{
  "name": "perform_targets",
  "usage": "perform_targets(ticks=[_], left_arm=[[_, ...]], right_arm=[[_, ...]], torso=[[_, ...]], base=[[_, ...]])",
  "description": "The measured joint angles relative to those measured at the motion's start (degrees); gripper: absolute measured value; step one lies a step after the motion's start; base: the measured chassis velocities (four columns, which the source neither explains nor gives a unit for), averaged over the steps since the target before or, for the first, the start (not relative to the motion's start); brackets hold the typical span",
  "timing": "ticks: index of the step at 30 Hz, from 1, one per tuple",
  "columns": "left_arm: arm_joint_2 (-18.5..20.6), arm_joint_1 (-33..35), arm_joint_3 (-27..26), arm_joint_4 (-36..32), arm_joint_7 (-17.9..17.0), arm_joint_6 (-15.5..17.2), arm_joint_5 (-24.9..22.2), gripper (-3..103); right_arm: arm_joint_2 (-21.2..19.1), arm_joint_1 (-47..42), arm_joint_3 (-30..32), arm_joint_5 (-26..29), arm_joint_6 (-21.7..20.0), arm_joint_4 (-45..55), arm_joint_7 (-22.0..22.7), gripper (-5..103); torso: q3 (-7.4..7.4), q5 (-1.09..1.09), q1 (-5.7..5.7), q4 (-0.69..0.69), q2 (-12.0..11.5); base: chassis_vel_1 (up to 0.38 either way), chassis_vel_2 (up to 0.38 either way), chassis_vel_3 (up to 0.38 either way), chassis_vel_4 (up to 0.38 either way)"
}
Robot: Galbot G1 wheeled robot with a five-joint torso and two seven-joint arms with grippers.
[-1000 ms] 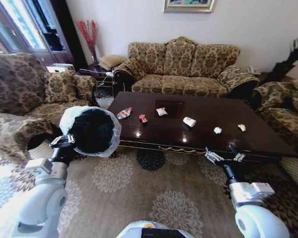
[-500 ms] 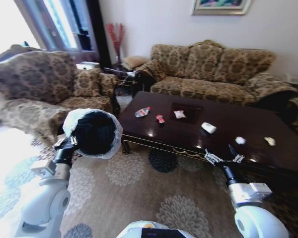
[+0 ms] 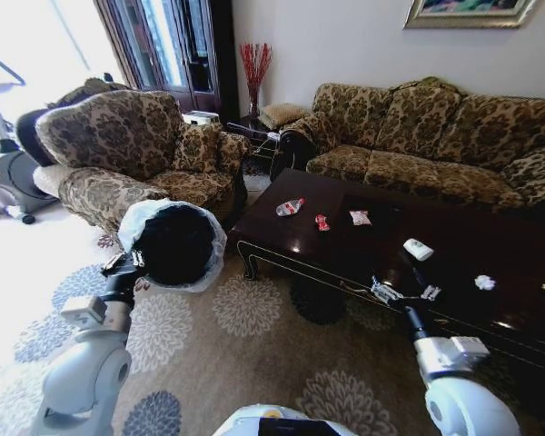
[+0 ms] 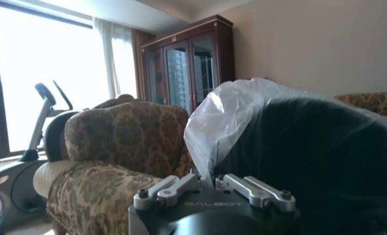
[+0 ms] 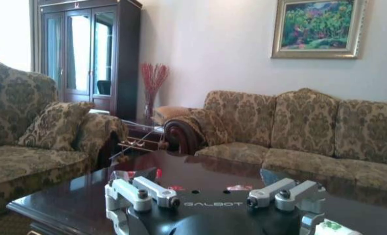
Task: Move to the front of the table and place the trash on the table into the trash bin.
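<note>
The robot faces the table (image 3: 345, 250), left gripper (image 3: 125, 262) clamped on the bin (image 3: 173, 243), right gripper (image 3: 405, 292) spread wide and empty. The approach looks unfinished; next it must square up to the white box.

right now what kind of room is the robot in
Most likely a home living room. Patterned brown sofas flank a glossy dark wood coffee table, a framed painting hangs on the wall, and a glass-door cabinet stands in the corner. An exercise machine by the bright window also suggests a home.
</note>
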Motion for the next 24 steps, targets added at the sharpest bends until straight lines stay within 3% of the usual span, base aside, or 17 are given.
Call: perform_targets(ticks=[11, 24], left_arm=[[-0.1, 0.0, 0.3, 0.3, 0.5, -0.1, 0.2, 3], [-0.1, 0.0, 0.3, 0.4, 0.7, -0.2, 0.2, 3]], right_arm=[[0.2, 0.2, -0.4, -0.2, 0.1, -0.6, 0.0, 100], [0.3, 0.5, -0.8, -1.0, 0.0, -1.1, 0.1, 100]], torso=[[0.02, -0.02, 0.03, -0.01, 0.0], [0.01, -0.01, 0.02, -0.01, 0.0]], base=[[-0.203, 0.193, 0.197, -0.198], [-0.331, 0.326, 0.336, -0.327]])
